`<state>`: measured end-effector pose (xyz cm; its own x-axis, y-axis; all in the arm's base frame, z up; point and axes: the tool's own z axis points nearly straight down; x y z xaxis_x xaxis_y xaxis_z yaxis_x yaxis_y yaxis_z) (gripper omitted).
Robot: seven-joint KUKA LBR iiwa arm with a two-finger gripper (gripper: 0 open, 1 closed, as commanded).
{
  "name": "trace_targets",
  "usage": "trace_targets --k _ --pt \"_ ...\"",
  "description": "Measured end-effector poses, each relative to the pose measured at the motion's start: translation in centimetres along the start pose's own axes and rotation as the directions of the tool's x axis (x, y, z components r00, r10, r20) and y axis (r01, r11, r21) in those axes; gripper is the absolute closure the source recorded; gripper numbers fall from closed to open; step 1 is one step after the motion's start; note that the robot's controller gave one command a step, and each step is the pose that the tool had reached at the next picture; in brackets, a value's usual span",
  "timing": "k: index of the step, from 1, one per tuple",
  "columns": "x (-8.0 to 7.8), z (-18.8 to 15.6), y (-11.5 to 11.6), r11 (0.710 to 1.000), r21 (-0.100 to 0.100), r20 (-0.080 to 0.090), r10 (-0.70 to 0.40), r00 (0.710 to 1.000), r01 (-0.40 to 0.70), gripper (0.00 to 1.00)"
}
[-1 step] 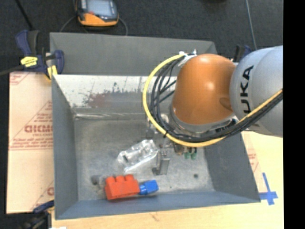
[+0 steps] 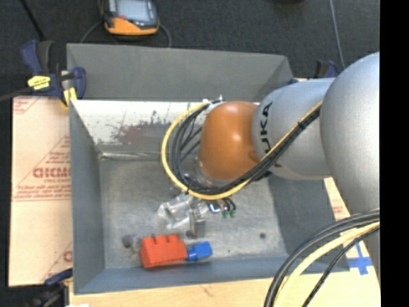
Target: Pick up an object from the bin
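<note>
Claw (image 2: 193, 217) hangs low in the bin (image 2: 83, 190), just beside the orange block (image 2: 163, 250) and blue piece (image 2: 200, 251) by the near wall, probably placed to take one; released or clenched: cannot tell.

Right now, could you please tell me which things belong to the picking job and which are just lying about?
Job: gripper, bin, red block, blue piece, clear piece by the gripper.
Lying about: orange device on the floor beyond the bin.
</note>
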<state>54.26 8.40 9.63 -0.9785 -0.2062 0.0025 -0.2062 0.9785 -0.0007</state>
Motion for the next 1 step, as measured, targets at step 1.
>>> trace_targets --k 1 --pt "-0.13 -0.41 0.02 1.000 -0.001 0.006 0.004 1.000 -0.004 1.00"
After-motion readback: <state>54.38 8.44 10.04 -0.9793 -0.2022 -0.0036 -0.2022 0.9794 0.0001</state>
